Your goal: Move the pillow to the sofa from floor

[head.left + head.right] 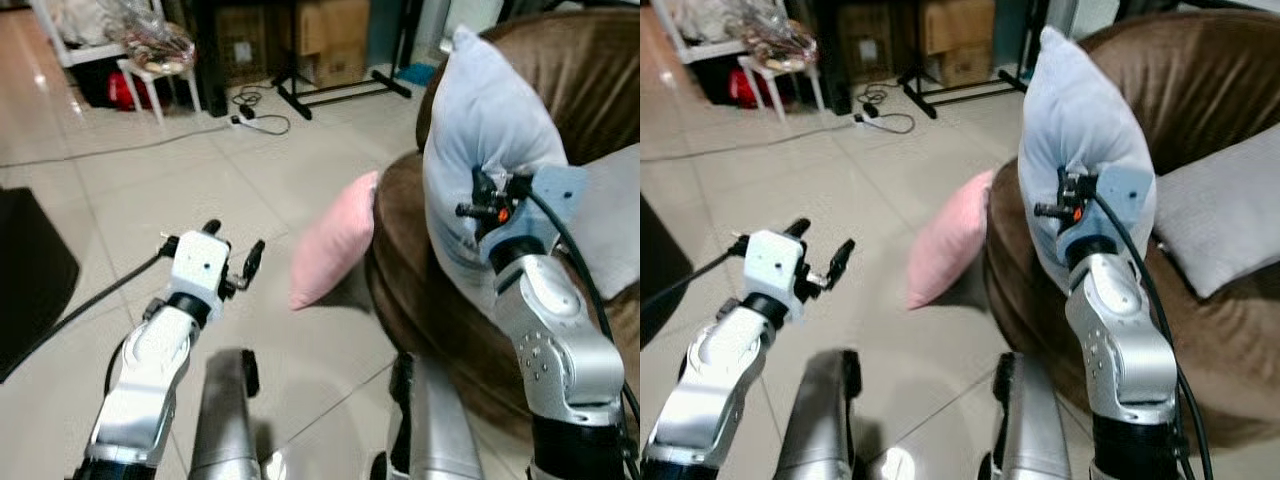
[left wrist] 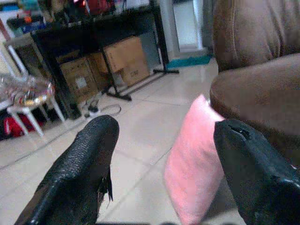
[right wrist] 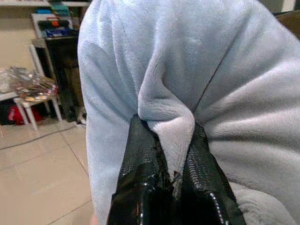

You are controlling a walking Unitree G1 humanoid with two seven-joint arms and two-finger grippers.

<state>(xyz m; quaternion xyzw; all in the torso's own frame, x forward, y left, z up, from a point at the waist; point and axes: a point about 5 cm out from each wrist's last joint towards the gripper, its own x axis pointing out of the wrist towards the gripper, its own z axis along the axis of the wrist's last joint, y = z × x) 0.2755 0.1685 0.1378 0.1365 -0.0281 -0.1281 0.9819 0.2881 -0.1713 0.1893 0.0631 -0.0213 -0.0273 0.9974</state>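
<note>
A pale blue pillow [image 1: 480,130] is held upright in the air over the front edge of the brown sofa [image 1: 440,300]. My right gripper [image 3: 161,176] is shut on a pinched fold of its fabric [image 3: 166,122]. A pink pillow [image 1: 335,240] leans on the tiled floor against the sofa's front. My left gripper [image 1: 232,245] hovers open over the floor to the left of the pink pillow, with nothing between its fingers [image 2: 84,159].
A grey cushion [image 1: 1225,215] lies on the sofa seat to the right. At the back stand a white stool [image 1: 150,75], cardboard boxes [image 1: 330,30], a black stand base [image 1: 340,90] and a power strip with cables [image 1: 250,115]. A dark piece of furniture stands at left.
</note>
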